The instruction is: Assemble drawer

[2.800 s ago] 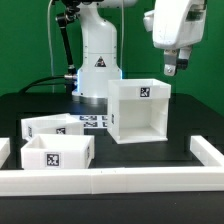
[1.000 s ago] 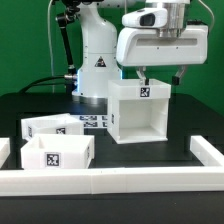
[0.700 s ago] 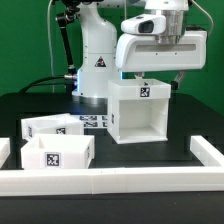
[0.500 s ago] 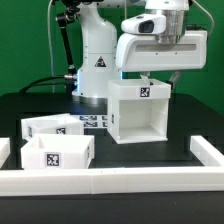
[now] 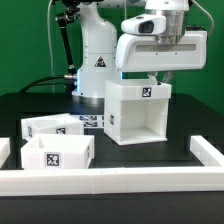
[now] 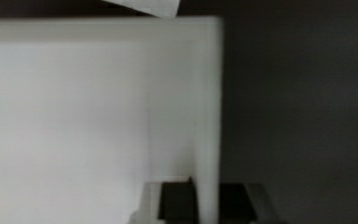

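The claw point(image 5: 150, 79) is clenched on a top wall edge of the drawer shell point(image 5: 137, 120), directly beneath it. The far tray point(image 5: 50, 127) and near tray point(image 5: 57, 153) lie well apart from the claw, toward the exterior view's left.

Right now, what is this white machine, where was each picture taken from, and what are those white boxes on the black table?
It is a white jointed robot arm ending in a two-finger gripper. The clear picture comes from a camera standing off the arm; the blurry one from a camera on its wrist. On the black table stand a large white plastic cube-shaped hollow shell and two small white plastic trays, all bearing black-and-white square tags. Low white border rails fence the front; a flat white marker board lies near the arm's base. The gripper is shut on one thin wall of the shell, as the wrist picture shows.
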Robot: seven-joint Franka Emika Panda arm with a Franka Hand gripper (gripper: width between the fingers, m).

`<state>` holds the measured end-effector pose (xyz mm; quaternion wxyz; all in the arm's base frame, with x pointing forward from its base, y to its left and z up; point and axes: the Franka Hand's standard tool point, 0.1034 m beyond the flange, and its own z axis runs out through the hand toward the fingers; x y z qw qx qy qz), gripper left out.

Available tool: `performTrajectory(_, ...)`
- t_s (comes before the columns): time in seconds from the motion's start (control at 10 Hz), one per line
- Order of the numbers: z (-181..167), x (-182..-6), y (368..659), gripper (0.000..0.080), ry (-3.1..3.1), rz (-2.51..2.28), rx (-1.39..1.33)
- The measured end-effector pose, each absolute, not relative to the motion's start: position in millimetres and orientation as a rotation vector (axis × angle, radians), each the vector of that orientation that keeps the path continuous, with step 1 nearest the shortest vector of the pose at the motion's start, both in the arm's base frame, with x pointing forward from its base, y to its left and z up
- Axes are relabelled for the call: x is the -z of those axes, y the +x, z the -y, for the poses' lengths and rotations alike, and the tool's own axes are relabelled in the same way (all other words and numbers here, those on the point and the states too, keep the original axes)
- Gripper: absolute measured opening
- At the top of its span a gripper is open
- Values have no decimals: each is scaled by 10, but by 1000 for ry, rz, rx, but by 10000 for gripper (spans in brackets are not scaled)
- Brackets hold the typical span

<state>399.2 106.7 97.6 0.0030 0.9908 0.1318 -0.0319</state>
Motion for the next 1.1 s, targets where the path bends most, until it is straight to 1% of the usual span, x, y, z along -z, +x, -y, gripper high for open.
performTrajectory(0.5,-1060,-974,4009,37,3108,-406,101)
performTrajectory(0.8,-966,-979,4404,38,3130,-277,80)
performTrajectory(1.1,-811,-984,4943,38,3157,-164,28)
